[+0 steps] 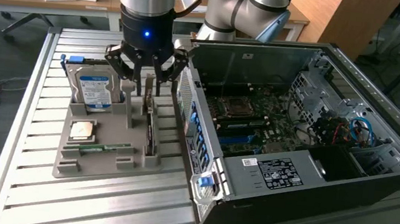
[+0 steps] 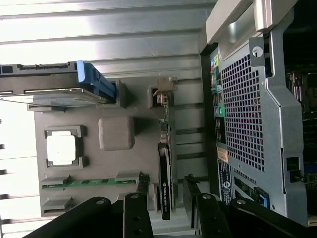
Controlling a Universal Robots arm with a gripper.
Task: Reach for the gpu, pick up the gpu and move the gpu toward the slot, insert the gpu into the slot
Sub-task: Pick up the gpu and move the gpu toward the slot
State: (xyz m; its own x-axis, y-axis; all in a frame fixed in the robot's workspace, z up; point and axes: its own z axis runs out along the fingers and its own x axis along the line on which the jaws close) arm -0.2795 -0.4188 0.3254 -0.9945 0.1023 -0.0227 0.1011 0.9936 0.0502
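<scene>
**Gripper** (image 1: 147, 89): your claw hangs above the tray (image 1: 69, 168) with its jaws apart. One finger (image 2: 142, 186) stands on each side of the gpu, and neither touches it.
**Gpu** (image 1: 151, 132): you'll find it on edge in a tray groove, on the side nearest the case (image 1: 312, 167).
**Hard drive** (image 1: 93, 91): upright, toward the exterior view's left.
**CPU chip** (image 1: 83, 130) and **memory stick** (image 1: 101, 148): both in the tray, the chip flat, the stick on its long edge.
**Motherboard** (image 1: 272, 132): inside your open case.

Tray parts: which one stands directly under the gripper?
The gpu, the thin dark card under the gripper; hard drive, CPU and memory stick sit aside.
</scene>
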